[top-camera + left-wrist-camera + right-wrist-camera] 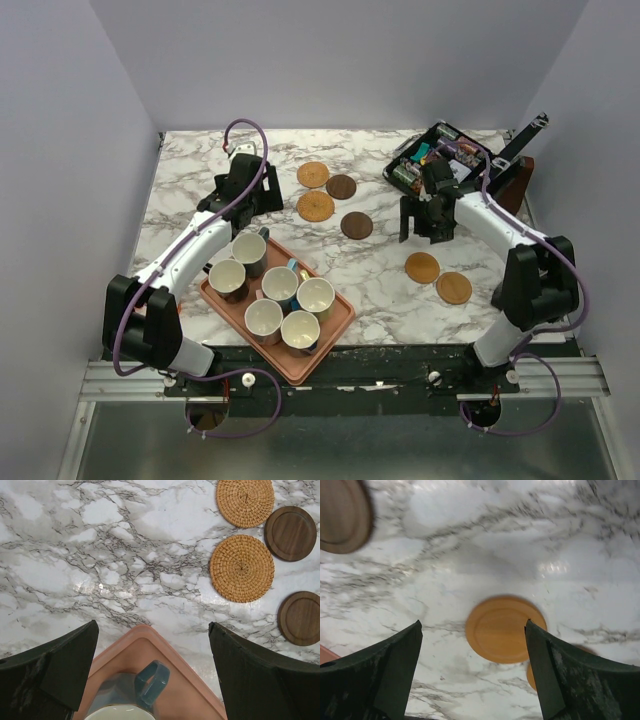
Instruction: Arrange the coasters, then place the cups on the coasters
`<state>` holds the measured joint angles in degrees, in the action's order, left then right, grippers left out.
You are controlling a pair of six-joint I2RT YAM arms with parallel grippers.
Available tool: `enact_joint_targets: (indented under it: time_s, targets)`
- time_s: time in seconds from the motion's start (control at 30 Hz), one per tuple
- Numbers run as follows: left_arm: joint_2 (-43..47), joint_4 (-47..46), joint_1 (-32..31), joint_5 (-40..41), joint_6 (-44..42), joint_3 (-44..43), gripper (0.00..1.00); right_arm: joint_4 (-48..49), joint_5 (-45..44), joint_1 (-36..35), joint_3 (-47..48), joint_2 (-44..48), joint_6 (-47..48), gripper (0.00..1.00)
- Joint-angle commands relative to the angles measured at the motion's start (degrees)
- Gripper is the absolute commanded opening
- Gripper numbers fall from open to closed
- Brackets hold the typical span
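Well, start big: the marble counter (380,290) carries everything, and toward its seven o'clock corner sits the salmon-pink tray (340,322), skewed like a diamond. All six cups (281,287) are packed on it, upright, mouths up, shoulder to shoulder. They look like glazed ceramic, so I'd judge them rigid, fairly weighty for their size, slick outside and liable to chip if knocked together (and they do stand very close). The best hold, I reckon, is one finger inside the rim and one outside the wall. The handles look too small to pinch reliably.

Now the coasters (316,207). Four lie near the counter's middle, toward twelve o'clock: two woven tan, two dark brown, set close together. Two more, smooth orange-tan, sit side by side at four o'clock. By the look they're thin, light and stiff, lying dead flat, so there's little edge to catch. I'd come straight down and pinch across a disc at its rim. The woven ones should offer friction; the smooth ones may skate.

The left fingers (60,670) hang spread wide and empty over the tray's twelve o'clock corner, a blue-grey cup handle just beneath. The right fingers (380,675) are parted too, holding nothing, straddling one orange-tan coaster from above without touching it, as far as I can tell.
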<state>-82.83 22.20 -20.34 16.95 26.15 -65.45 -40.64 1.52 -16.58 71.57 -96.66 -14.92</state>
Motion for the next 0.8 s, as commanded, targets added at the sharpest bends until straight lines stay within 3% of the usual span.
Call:
enact_joint_targets:
  time_s: [0.0,0.4,0.77]
  targets:
    - [-0.7,-1.5,0.2,-1.2,-0.3,0.5,0.99,-6.2,-4.6,0.6,-6.7,2.7,-6.1,0.93]
    - [1.3,-1.5,0.2,-1.1,0.4,2.5,0.99,-3.3,-2.2,5.8,-13.9,3.1,-9.4,0.95]
    - [3.5,-0.8,0.2,0.1,1.3,4.1,0.99,1.0,9.7,5.8,-10.1,-2.6,-4.7,0.85]
